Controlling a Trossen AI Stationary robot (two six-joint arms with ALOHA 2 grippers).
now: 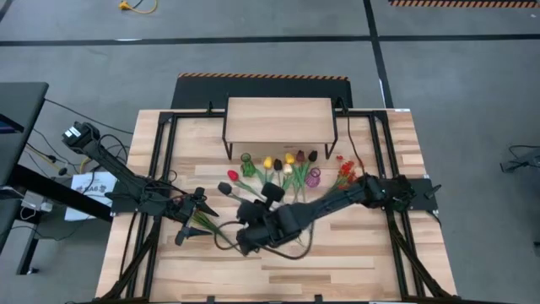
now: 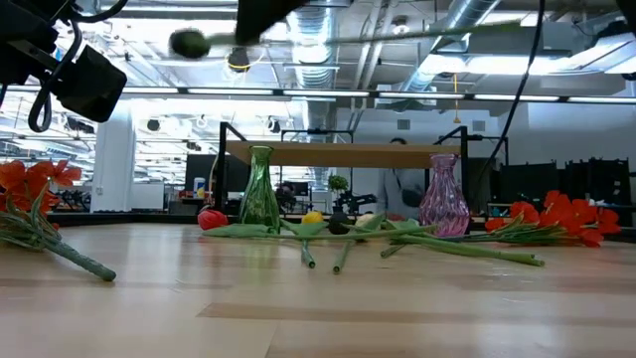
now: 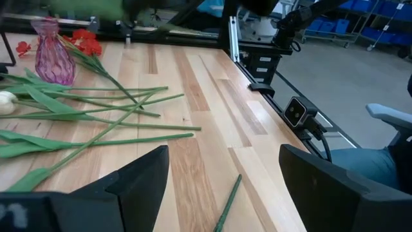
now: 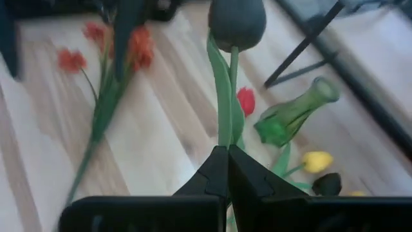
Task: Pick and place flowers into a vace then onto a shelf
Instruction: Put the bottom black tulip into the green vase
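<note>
Two vases, a green vase (image 1: 246, 160) and a pink vase (image 1: 313, 177), stand on the counter (image 1: 354, 253) in front of the shelf (image 1: 279, 119), with most flowers (image 1: 283, 169) lying between them. Right fingers (image 4: 228, 169) are pinched tight on the stem of a dark tulip (image 4: 236, 22), held above the counter. Left fingers (image 3: 148, 177) are spread wide and hold nothing, low over the counter's left side near a spray of red-orange blossoms (image 2: 30, 194).

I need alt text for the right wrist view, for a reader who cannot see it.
The right gripper, shut, holds a dark tulip by its green stem above the wooden table. Beyond it stand a green vase and lie red, yellow and black flowers.
</note>
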